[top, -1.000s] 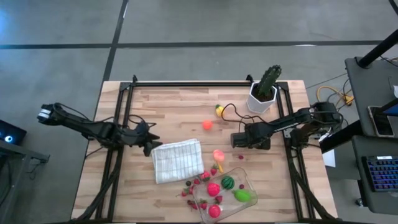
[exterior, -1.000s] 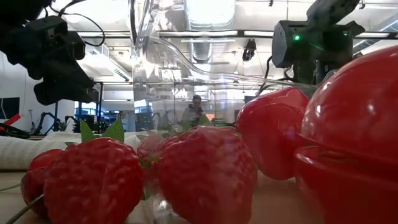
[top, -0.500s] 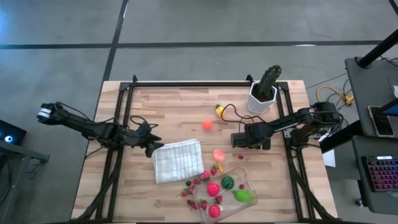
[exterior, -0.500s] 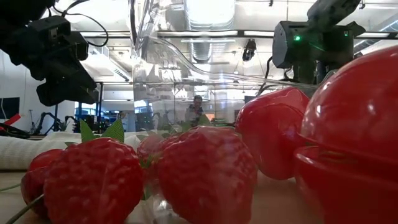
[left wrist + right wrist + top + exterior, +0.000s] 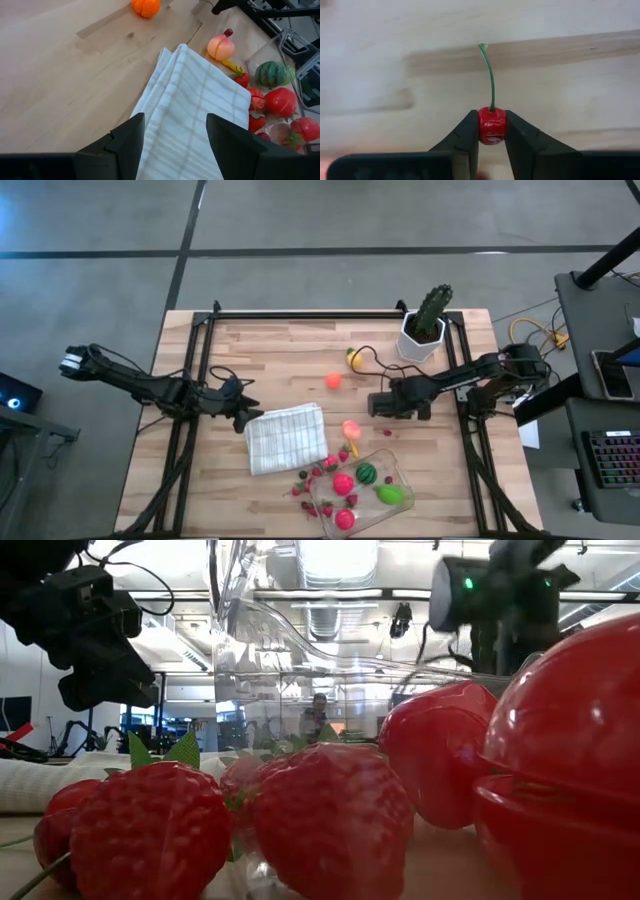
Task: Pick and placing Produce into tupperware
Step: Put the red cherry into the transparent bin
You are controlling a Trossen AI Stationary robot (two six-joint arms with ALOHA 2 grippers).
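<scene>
The clear tupperware (image 5: 392, 472) sits near the table's front edge with a pink, a striped green and a light green piece of produce inside. Strawberries (image 5: 312, 478) lie scattered at its left. A peach (image 5: 350, 428), an orange (image 5: 332, 380) and a yellow piece (image 5: 352, 358) rest on the wood. My right gripper (image 5: 374, 404) is shut on a small red cherry (image 5: 491, 125) with a green stem (image 5: 489, 75). My left gripper (image 5: 175, 145) stands open over the left edge of the folded checked cloth (image 5: 286, 438), with nothing between its fingers. My right gripper pinches the cherry's round red body (image 5: 491, 131) between its two fingertips, one on each side. The green stem sticks out past the fingertips, away from the gripper. I cannot tell whether the cherry is lifted clear of the wood.
A dark green cactus in a white pot (image 5: 426, 325) stands at the far right with a black cable beside it. The folded cloth lies between my two grippers. Bare wood shows across the table's far left. Black frame rails run along both sides.
My right arm has shifted a little toward the table's left.
</scene>
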